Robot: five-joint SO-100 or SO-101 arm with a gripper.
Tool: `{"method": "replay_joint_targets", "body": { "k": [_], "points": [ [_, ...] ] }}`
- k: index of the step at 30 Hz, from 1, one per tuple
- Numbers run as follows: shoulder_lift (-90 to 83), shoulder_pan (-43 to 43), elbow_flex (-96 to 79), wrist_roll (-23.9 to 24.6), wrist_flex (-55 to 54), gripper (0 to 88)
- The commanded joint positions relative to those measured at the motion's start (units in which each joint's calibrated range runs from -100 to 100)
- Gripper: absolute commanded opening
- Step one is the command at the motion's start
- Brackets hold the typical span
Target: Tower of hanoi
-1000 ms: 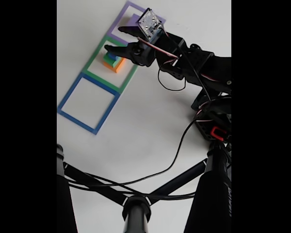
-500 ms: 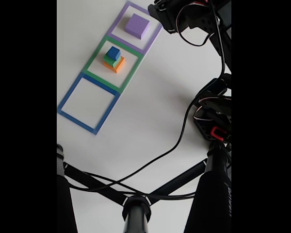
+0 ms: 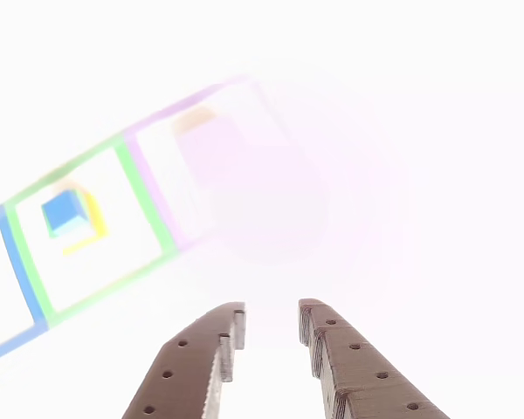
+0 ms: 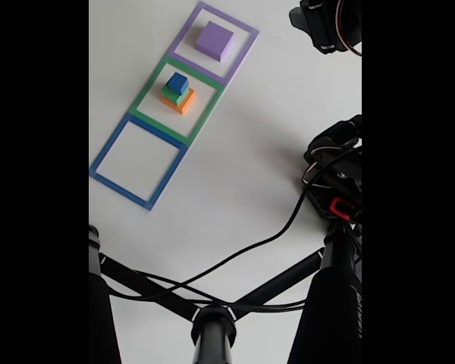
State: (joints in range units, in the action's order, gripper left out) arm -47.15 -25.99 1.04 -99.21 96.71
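In the fixed view the purple block [image 4: 214, 40] sits alone inside the purple outline. A stack stands in the green outline: the orange-yellow block [image 4: 185, 102] at the bottom, the green block [image 4: 174, 95] on it, and the blue cube [image 4: 177, 83] on top. My arm's wrist end [image 4: 327, 23] hangs at the top right, well away from both. In the washed-out other view my gripper [image 3: 271, 312] is open with nothing between its brown fingers [image 3: 201, 367]. The blue cube [image 3: 63, 212] lies far left and the pale purple block [image 3: 236, 166] lies ahead.
A flat blue outline [image 4: 98, 168] lies below the green outline [image 4: 144, 95]. The arm's base [image 4: 334, 186] with its cables stands at the right. Black tripod legs [image 4: 212, 318] and a loose cable [image 4: 243, 254] cross the bottom of the fixed view.
My arm has pulled back from over the stack, up and right to the top right corner. None of the blocks has moved.
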Motion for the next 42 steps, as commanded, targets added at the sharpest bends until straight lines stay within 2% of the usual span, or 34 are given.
{"method": "replay_joint_targets", "body": {
  "k": [1,7,15,28,42],
  "points": [
    [-3.6,-2.7,-6.0,-0.8,-4.8,12.3],
    [-7.6,-6.5,-21.3,-0.8,-15.5,15.7],
    [-10.9,-10.0,-41.9,-0.8,-35.0,23.9],
    [-10.1,-10.1,-70.0,-0.8,-70.6,44.6],
    [9.8,-4.2,-85.6,-0.8,-112.9,45.0]
  ]
}}
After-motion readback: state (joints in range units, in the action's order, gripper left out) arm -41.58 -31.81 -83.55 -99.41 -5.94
